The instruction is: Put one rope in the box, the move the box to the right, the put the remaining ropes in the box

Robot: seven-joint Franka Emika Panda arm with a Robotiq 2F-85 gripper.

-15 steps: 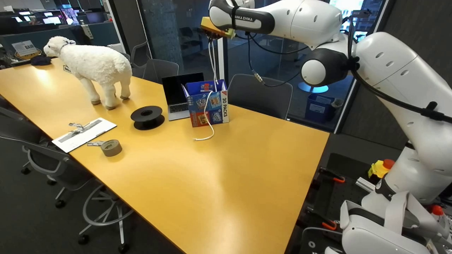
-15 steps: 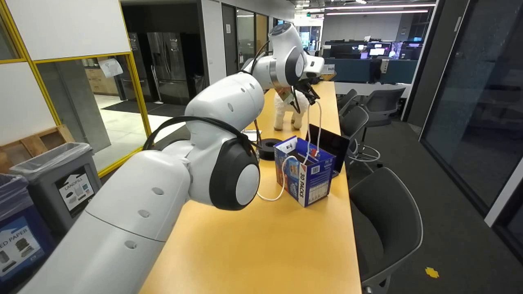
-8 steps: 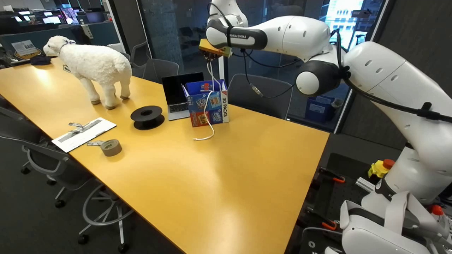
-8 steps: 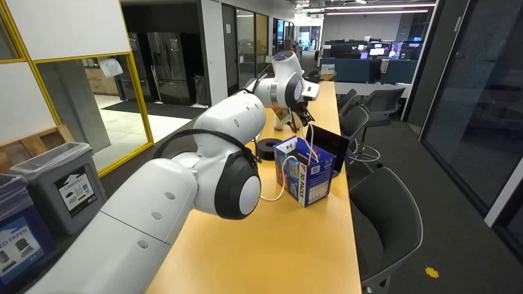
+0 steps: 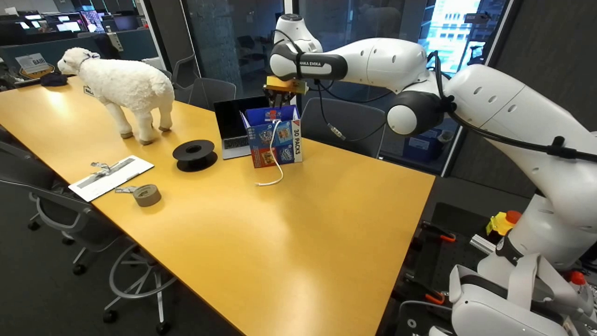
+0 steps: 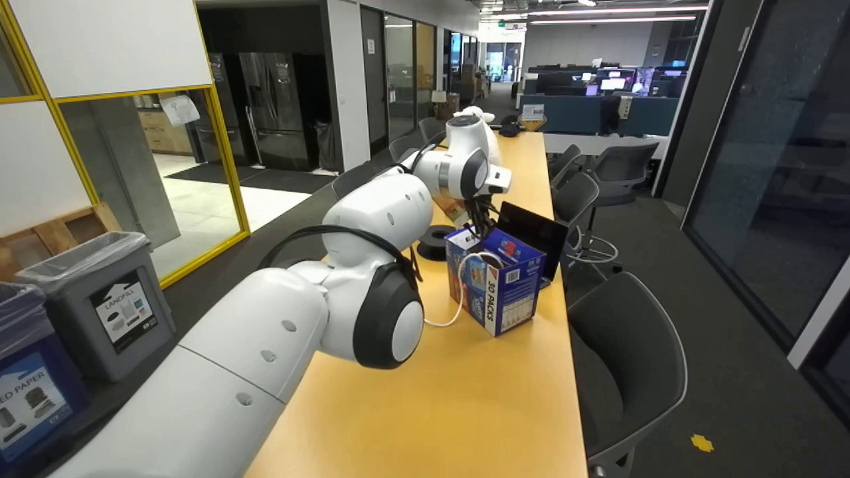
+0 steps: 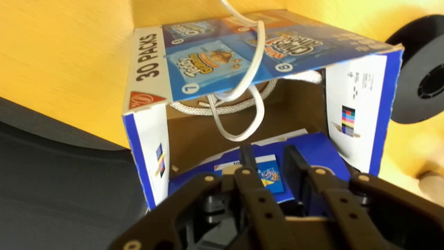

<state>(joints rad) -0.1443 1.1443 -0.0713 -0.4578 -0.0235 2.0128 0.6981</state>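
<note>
- Box [image 5: 275, 147]: upright, open at the top, close to one long edge of the table [image 5: 298, 233].
- Gripper [image 7: 269, 152]: at the box's mouth, jaws parted a little, holding nothing.
- Rope [image 7: 259, 45]: draped over the box's picture-printed wall, its outer end lying on the table.
- Loops of white rope [image 7: 238, 138]: inside the box, by that wall; how many ropes cannot be told.
- Laptop [image 5: 235, 135]: open, just beside the box, near the same edge.
- Spool [image 5: 195, 156]: flat, between the table's long edges.
- Tape [image 5: 147, 196] and board [image 5: 111, 179]: near the opposite long edge.
- Sheep [image 5: 123, 88]: standing past the spool, toward the table's far end.
</note>
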